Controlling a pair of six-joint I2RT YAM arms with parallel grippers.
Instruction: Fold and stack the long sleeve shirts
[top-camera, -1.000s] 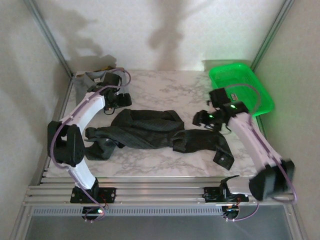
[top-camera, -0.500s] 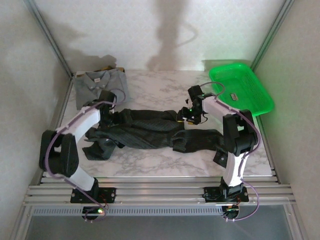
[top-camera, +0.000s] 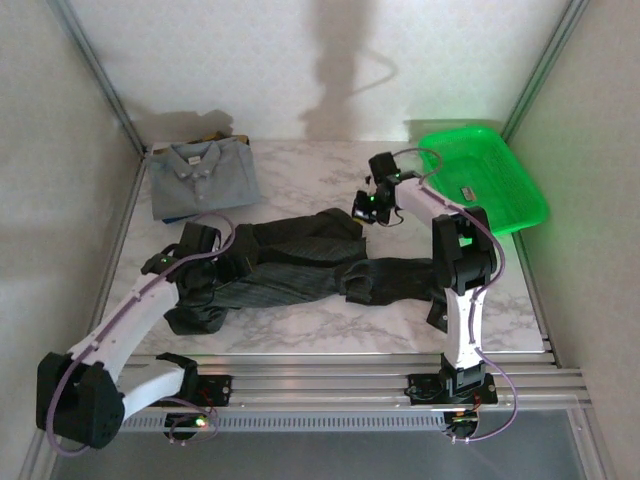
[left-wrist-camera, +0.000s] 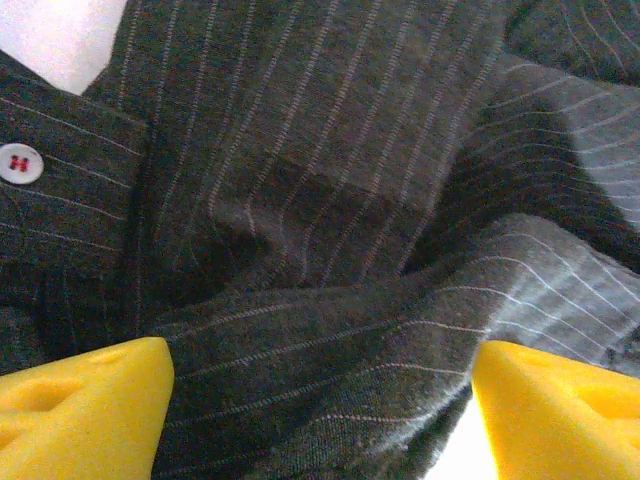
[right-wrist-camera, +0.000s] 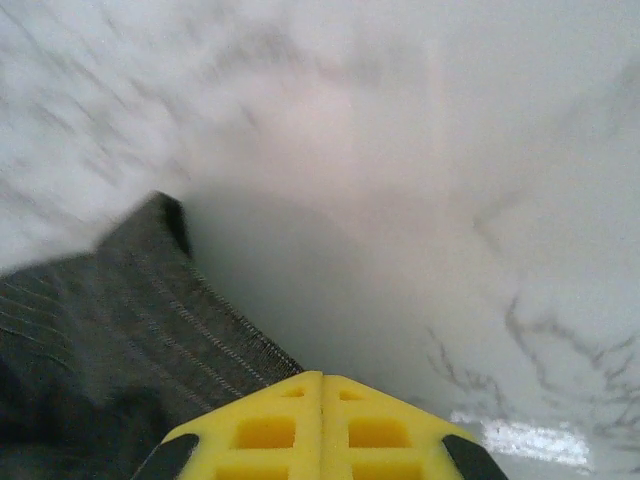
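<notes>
The dark shirt (top-camera: 300, 265) lies crumpled across the middle of the table (top-camera: 310, 170), with its long axis running left to right. One sleeve trails right and bends toward the near edge beside the right arm. Another bunch of cloth sags to the near left. It is too rumpled to tell which way the collar points.

The grey shirt (top-camera: 200, 178) sits folded in the far left corner. Its collar is toward the far wall and its long axis runs near to far. It lies apart from the dark shirt. The basket (top-camera: 532, 196) is at the far right.

The left gripper (top-camera: 208, 265) is down on the left end of the dark shirt. In the left wrist view its yellow fingers (left-wrist-camera: 80, 410) stand wide apart. A ridge of striped cloth (left-wrist-camera: 330, 200) is heaped in the gap between them, and neither pad is seen pinching it. A white button (left-wrist-camera: 20, 163) shows at the left edge on a flat band of the shirt.

The right gripper (top-camera: 362, 208) hangs over the far right edge of the dark shirt, between it and the basket. In the right wrist view its pads (right-wrist-camera: 260, 435) are pressed together, with no cloth visible in the seam. A striped edge of the shirt (right-wrist-camera: 90, 330) runs from the left up to the left pad, over blurred marble. Whether any cloth is caught under the tips cannot be told.
</notes>
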